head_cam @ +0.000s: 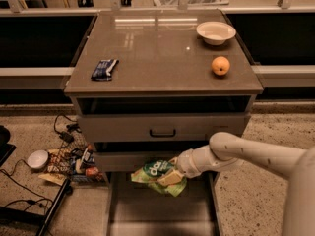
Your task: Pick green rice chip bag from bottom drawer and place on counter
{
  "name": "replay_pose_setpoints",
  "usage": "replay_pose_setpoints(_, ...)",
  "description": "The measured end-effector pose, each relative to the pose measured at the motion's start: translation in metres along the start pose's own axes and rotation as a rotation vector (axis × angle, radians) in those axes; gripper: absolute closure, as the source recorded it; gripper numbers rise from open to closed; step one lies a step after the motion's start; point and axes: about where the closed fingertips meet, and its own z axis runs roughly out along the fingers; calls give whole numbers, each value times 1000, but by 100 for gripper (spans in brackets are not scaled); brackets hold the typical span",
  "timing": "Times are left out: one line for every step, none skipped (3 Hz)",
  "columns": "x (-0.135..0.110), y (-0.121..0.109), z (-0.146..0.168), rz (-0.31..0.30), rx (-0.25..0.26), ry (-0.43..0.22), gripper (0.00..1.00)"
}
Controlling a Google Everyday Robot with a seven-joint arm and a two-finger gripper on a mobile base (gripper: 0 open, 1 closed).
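Note:
The green rice chip bag [156, 175] is light green with a dark green round logo and hangs crumpled in the air above the bottom drawer [160, 208]. My gripper [171, 175] is shut on the bag, coming in from the right on a white arm. The bag is level with the front of the second drawer, below the counter [162, 50]. The bottom drawer is pulled out and its flat floor shows under the bag.
On the counter lie a small dark blue wrapper [104, 69] at the left, a white bowl [215, 32] at the back right and an orange [220, 65] near the right edge. Cables, a small bowl and packets clutter the floor [54, 161] to the left of the cabinet.

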Motion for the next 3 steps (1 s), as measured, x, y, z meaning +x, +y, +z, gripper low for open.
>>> replay_pose_setpoints(-62,56,-63,-102,31,3,100)
replay_pose_setpoints(-74,50,-70,-127,53,11,100)
replay_pose_setpoints(-81,48,-69,-132,39,9,100)
